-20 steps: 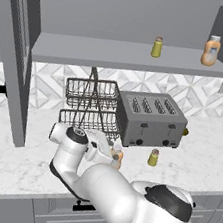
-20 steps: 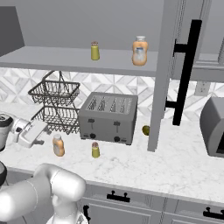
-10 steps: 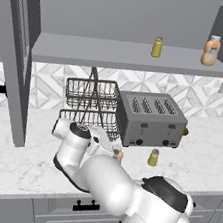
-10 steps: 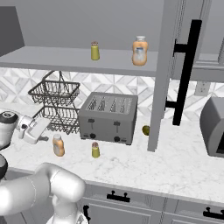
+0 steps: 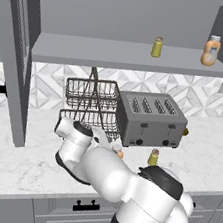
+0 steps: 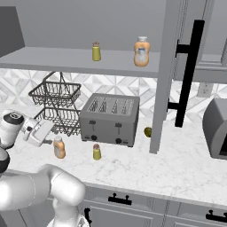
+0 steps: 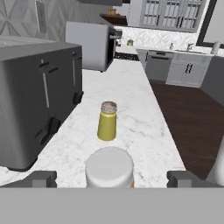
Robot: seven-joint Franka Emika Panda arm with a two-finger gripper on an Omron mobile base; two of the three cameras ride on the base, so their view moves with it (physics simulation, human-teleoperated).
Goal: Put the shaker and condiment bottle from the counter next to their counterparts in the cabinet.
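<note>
Condiment bottle (image 6: pixel 59 147) standing upright on the marble desk (image 6: pixel 146 166), in front of the wire basket rack (image 6: pixel 55 108) and left of the toaster (image 6: pixel 110 119); in the hand view, white cap (image 7: pixel 109 168) rising dead centre between the two fingertips. Gripper (image 7: pixel 110 179) spread to its widest, straddling the bottle from either side, touching nothing and holding nothing. Probably lined up so for a side grasp high up at the cap. Shaker (image 6: pixel 96 152) upright just beyond, on the desk before the toaster's front, apart from the bottle; likely left for a second trip. Counterparts waiting up on the cabinet shelf (image 6: pixel 53 58): small yellow shaker (image 6: pixel 96 51) and, well apart from it, pear-shaped orange bottle (image 6: pixel 141 52), room beside each.

From the right base, bottle and shaker both plainly side by side, the white hand at the bottle's left. From the left base, the arm's own bulk covering most of the bottle, only an orange sliver (image 5: pixel 118 151) showing; shaker (image 5: pixel 152 157) unobstructed. From the hand camera alone, the alignment of cap and fingertips.
</note>
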